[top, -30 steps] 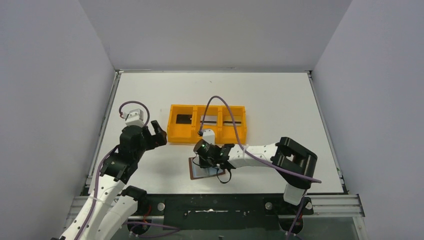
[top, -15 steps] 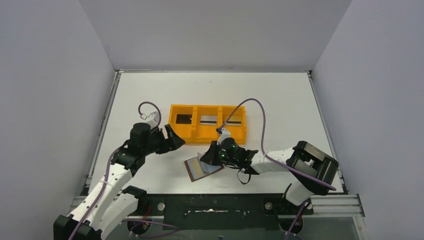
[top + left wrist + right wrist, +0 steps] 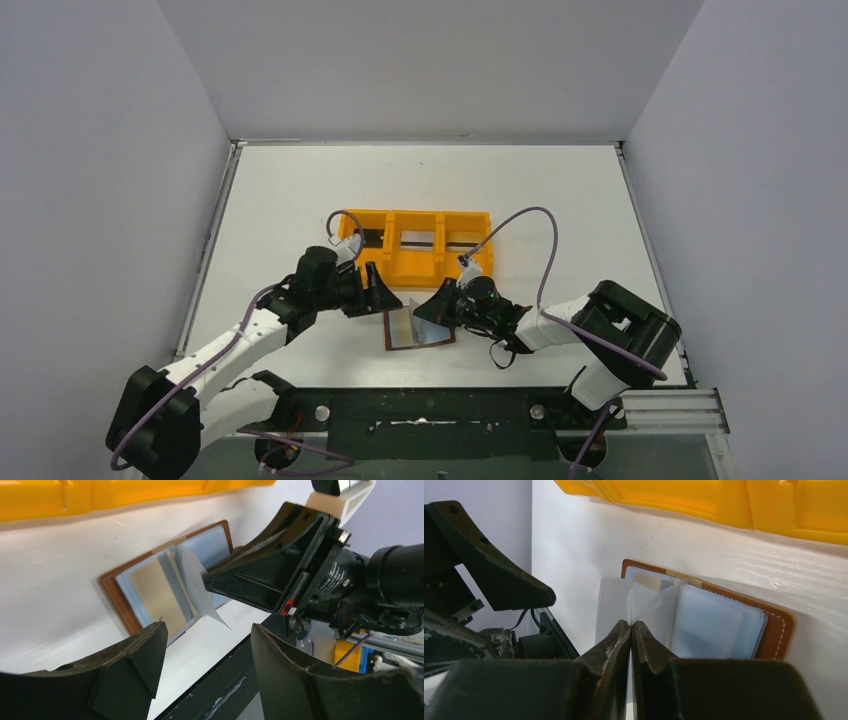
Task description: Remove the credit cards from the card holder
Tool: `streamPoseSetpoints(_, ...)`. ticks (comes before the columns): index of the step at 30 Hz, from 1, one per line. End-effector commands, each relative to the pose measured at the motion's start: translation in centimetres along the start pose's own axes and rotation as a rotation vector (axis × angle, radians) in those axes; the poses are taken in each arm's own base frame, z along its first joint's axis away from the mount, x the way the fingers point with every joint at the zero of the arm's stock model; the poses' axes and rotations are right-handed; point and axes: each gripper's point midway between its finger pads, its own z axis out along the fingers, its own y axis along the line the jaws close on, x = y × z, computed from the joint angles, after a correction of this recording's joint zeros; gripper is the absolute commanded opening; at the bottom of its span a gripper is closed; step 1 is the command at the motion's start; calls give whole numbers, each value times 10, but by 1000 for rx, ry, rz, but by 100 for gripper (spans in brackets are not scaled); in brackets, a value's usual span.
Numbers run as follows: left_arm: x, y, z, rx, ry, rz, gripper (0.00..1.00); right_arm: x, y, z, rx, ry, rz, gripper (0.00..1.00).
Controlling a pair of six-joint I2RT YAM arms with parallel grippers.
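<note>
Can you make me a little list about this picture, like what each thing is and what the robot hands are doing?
Card holder: lying open, on the near side of the orange tray
Tan-gold card: inside the card holder, not taken out yet
Clear sleeve: lifted up from the card holder
Right gripper: shut, pinching the clear sleeve
Left gripper: open, holding nothing, close to the card holder
Orange tray: three compartments, not touched by either gripper
</note>
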Motion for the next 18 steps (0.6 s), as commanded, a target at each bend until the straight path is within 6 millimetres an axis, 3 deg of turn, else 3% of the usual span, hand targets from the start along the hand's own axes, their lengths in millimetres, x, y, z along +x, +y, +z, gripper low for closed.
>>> streamPoseSetpoints(1,-5,-29,15,86,-26,36,61,-19,16,-7,-47,-80,3,7)
streamPoseSetpoints(8,9,-34,40,91,35,23,57,-29,-12,-27,115,-160,17,10)
streamPoseSetpoints(11,15,-41,53,109,61,27,55,-29,-29,-35,204,-174,37,20)
streamPoseSetpoints(18,35,-69,92,143,156,84,47,-44,-51,-70,370,-279,56,28)
